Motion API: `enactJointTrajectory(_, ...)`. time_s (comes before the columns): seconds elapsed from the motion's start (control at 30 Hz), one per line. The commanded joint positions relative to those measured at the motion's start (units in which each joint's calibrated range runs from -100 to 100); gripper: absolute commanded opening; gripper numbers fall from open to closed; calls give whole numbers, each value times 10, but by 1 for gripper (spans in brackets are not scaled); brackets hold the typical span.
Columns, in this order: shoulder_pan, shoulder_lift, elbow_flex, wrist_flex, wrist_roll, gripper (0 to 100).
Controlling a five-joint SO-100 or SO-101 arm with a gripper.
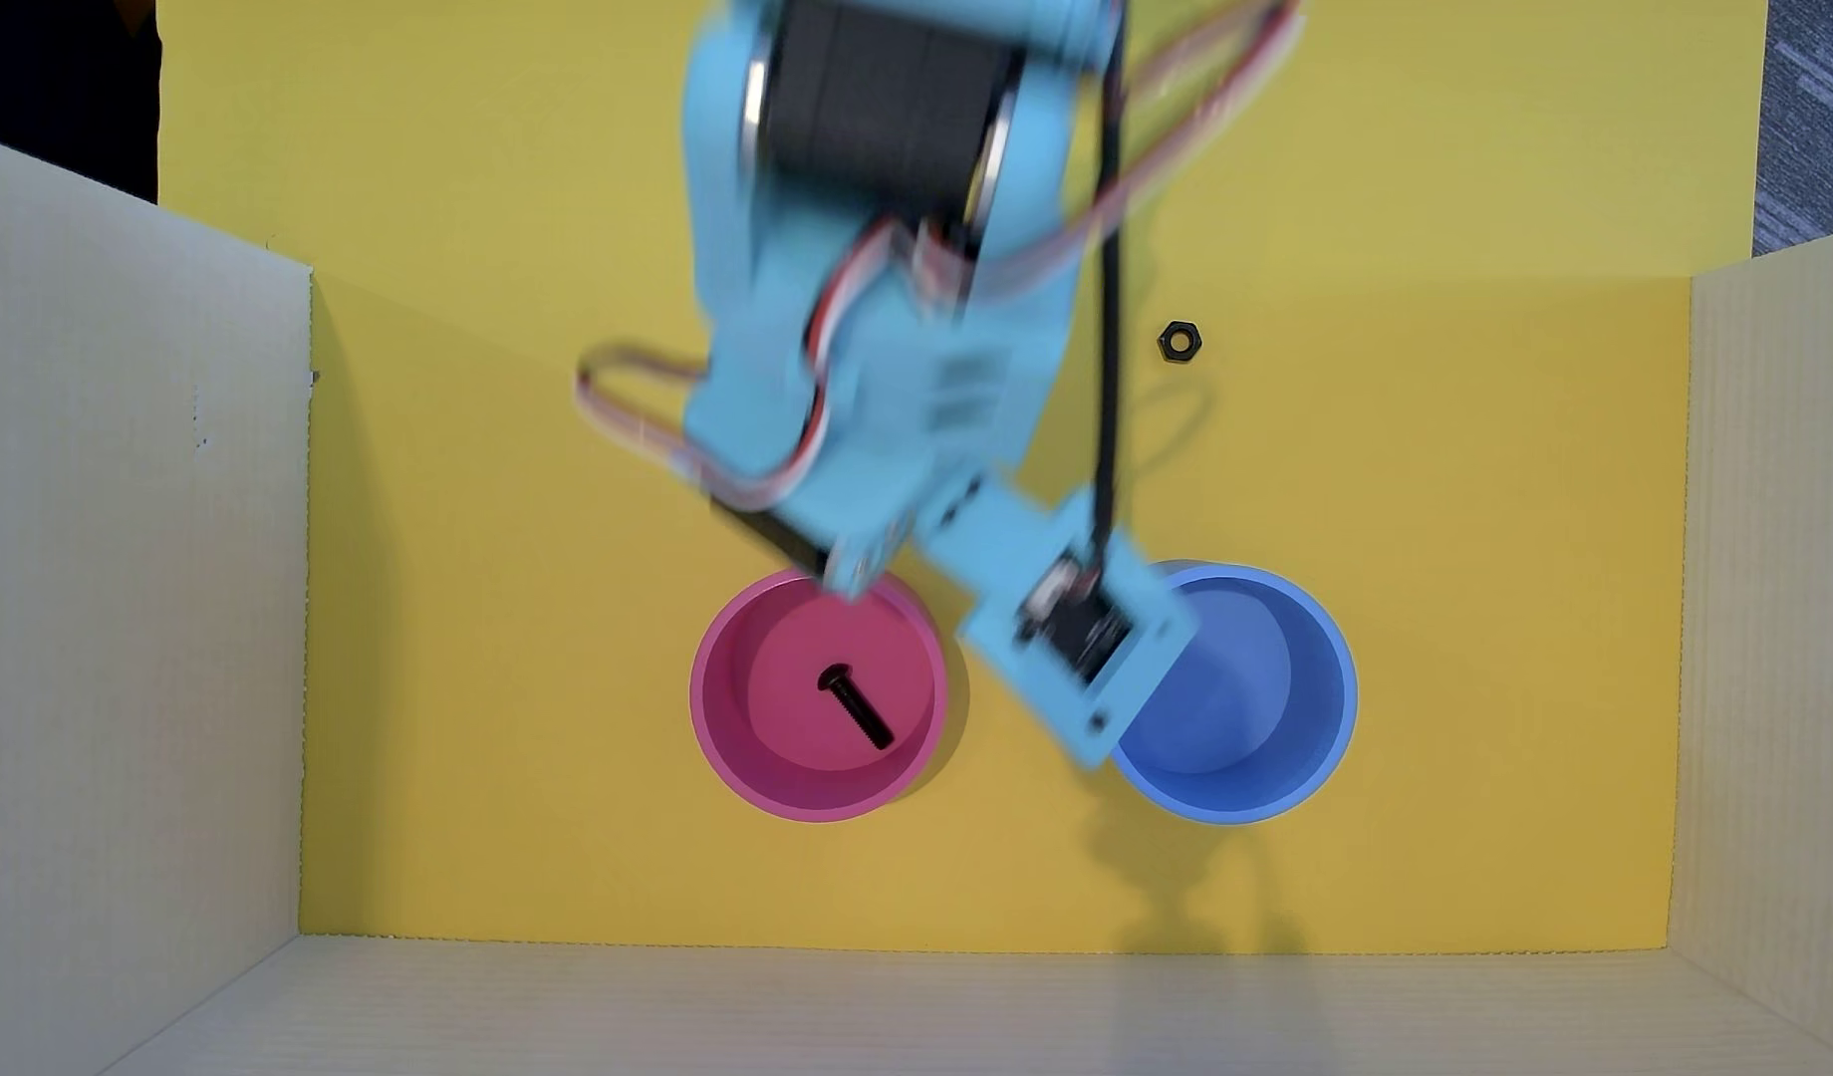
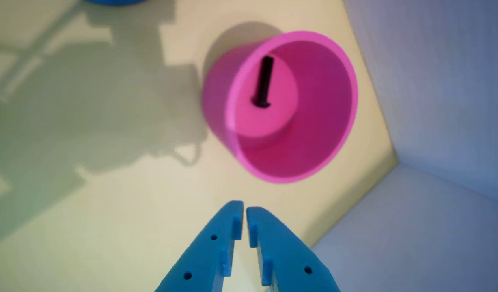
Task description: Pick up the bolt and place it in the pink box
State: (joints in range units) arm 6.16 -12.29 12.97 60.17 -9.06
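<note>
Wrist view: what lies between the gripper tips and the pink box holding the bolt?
Nothing. In the wrist view, only bare yellow floor separates the gripper, its jaws nearly closed and empty, from the pink box. The bolt lies inside the box.

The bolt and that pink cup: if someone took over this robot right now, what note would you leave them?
Gripper: empty, fingertips nearly together, above the yellow floor beside the pink box.
Bolt: lying flat on the bottom of the pink box.
Blue cup looks empty; a black nut sits loose on the floor.
Done: bolt placed.
Left: nothing but pulling the arm away.
</note>
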Motion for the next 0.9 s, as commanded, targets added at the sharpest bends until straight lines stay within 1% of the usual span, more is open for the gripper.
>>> enactJointTrajectory(0.0, -20, -165, 112, -7, 29, 1)
enactJointTrajectory(0.1, -37, -273, 247, -39, 44, 1)
enactJointTrajectory(0.27, -40, -454, 458, -135, 61, 1)
enactJointTrajectory(0.37, -41, -575, 564, -182, 63, 1)
enactJointTrajectory(0.47, -42, -685, 640, -202, 62, 1)
enactJointTrajectory(0.67, -61, -876, 765, -186, 61, 1)
enactJointTrajectory(0.87, -127, -849, 796, -95, 57, 1)
